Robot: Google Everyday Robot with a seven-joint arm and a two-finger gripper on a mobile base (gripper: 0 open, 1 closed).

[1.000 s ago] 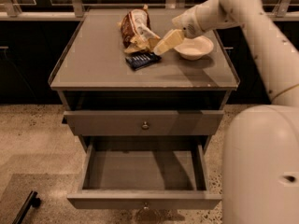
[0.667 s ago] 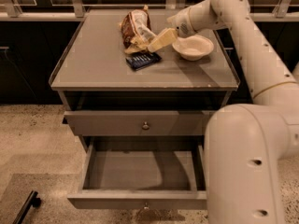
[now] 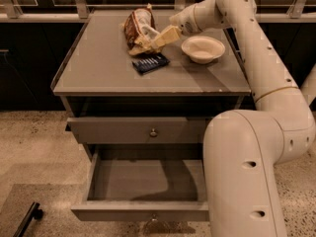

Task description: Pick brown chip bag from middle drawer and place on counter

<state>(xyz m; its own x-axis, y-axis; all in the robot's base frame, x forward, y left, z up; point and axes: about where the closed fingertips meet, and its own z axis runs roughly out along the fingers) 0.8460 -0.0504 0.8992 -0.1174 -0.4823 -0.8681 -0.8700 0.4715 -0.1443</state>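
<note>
The brown chip bag (image 3: 136, 27) rests on the counter (image 3: 98, 68) at its back middle, leaning with its top toward the rear. My gripper (image 3: 157, 38) reaches in from the right and is against the bag's lower right side, just above the counter. The middle drawer (image 3: 148, 181) is pulled far out below, and its grey inside is bare.
A white bowl (image 3: 203, 48) stands on the counter right of the bag, under my forearm (image 3: 207, 11). A small flat dark-blue snack packet (image 3: 150, 63) lies in front of the bag. A shut drawer with a round knob (image 3: 153, 132) sits above the open one. My arm's big lower links (image 3: 247, 172) fill the right side.
My gripper has moved left and slightly back, from beside the bowl to right against the bag. The bag has shifted slightly left. The bowl, packet and drawers have not moved.
</note>
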